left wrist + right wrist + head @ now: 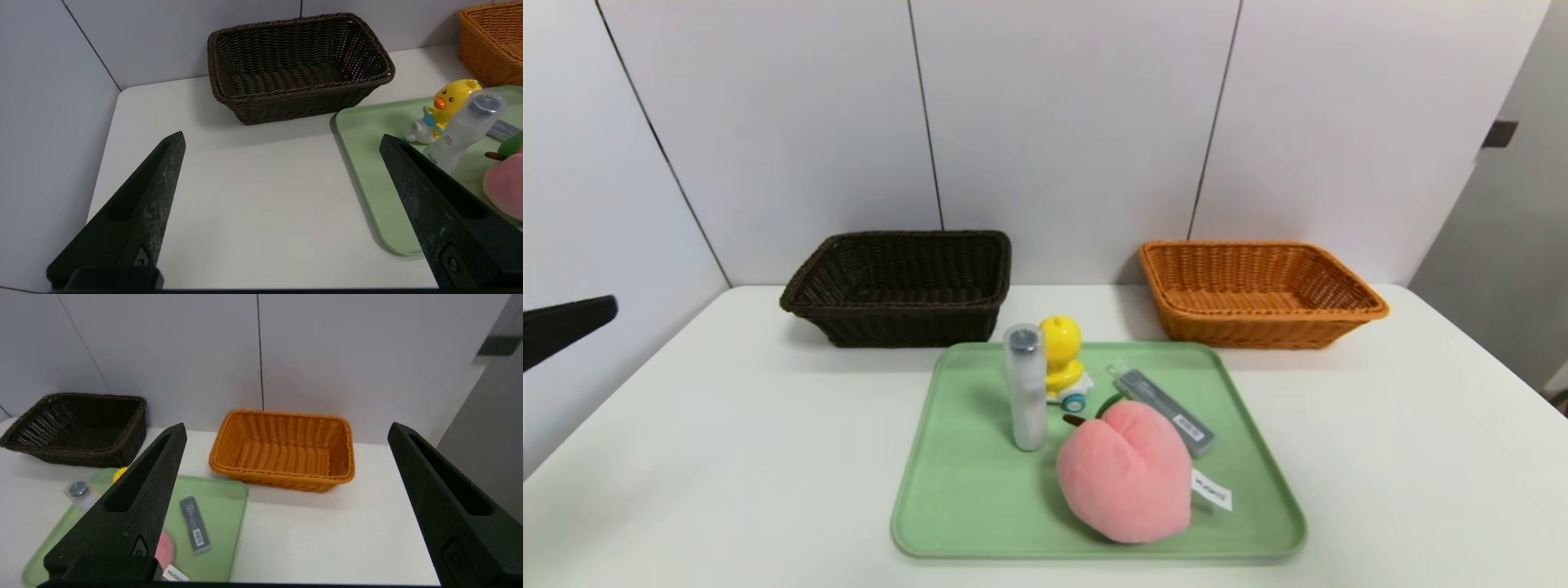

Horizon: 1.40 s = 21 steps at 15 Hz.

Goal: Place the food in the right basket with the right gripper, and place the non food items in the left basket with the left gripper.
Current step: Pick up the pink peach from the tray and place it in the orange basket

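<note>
While both grippers point(282, 143) point(286, 433) hanging wide apart, empty: bottle point(1025, 388) standing upright beside peach point(1125, 482), risking toppling.

I count two baskets behind the tray point(947, 523): one dark basket point(900, 287) off its far left corner and one orange basket point(1258, 292) off its far right corner. On the tray I see four items: one peach point(1125, 482) at the near middle, one bottle point(1026, 387) standing left of it, one duck point(1063, 351) near the far edge, one grey case point(1168, 413) lying toward the right side. One tray in all.
</note>
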{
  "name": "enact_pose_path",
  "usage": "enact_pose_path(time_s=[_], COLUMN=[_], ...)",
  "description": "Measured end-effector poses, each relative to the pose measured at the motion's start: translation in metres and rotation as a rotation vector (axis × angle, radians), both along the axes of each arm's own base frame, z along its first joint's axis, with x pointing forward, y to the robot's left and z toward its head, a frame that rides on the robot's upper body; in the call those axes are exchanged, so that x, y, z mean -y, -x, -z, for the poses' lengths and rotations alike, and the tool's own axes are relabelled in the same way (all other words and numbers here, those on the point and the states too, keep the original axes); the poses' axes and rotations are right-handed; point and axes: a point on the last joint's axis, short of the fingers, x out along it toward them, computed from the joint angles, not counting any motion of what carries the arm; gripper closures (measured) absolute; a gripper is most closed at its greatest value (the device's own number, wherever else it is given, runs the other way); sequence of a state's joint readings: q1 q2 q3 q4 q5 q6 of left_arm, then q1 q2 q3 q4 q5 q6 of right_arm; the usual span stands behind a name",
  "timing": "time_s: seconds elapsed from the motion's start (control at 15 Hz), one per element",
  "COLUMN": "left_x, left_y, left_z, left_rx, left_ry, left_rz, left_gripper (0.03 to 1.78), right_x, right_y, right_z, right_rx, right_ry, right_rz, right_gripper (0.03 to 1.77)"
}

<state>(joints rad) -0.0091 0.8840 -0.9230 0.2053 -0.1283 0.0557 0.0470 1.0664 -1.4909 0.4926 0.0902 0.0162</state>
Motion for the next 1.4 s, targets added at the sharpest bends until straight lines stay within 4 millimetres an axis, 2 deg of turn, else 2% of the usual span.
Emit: enact_pose_path(time_s=[0.2,0.33,0.47,0.6,0.8,1.07,1.2,1.4], left_x=[0.001,0.002,0.006,0.013,0.02,0.022,0.024,0.024], left_y=[-0.045,-0.07,-0.087,-0.095,-0.096,-0.094,-0.091,-0.09], left_z=[-0.005,-0.003,0.004,0.013,0.023,0.03,0.032,0.032], left_rx=[-0.066,-0.079,-0.119,-0.188,-0.286,-0.345,-0.368,-0.368], left_ry=[0.025,0.035,0.029,0.02,0.051,0.054,0.05,0.049], left_rz=[-0.002,-0.001,0.0,0.013,0.039,0.047,0.054,0.058], left_gripper=[0.12,0.12,0.12,0.12,0.12,0.12,0.12,0.12], right_x=[-0.013,-0.034,-0.066,-0.098,-0.133,-0.167,-0.182,-0.195], right_y=[-0.073,-0.117,-0.146,-0.163,-0.16,-0.14,-0.136,-0.143], right_z=[0.002,0.016,0.033,0.055,0.079,0.089,0.096,0.108], right_rx=[-0.158,-0.267,-0.371,-0.495,-0.713,-0.963,-1.028,-1.065], right_ry=[-0.021,-0.062,-0.11,-0.135,-0.157,-0.199,-0.183,-0.157], right_rz=[-0.046,-0.101,-0.159,-0.148,-0.105,-0.052,-0.048,-0.047], right_gripper=[0.1,0.1,0.1,0.1,0.1,0.1,0.1,0.1])
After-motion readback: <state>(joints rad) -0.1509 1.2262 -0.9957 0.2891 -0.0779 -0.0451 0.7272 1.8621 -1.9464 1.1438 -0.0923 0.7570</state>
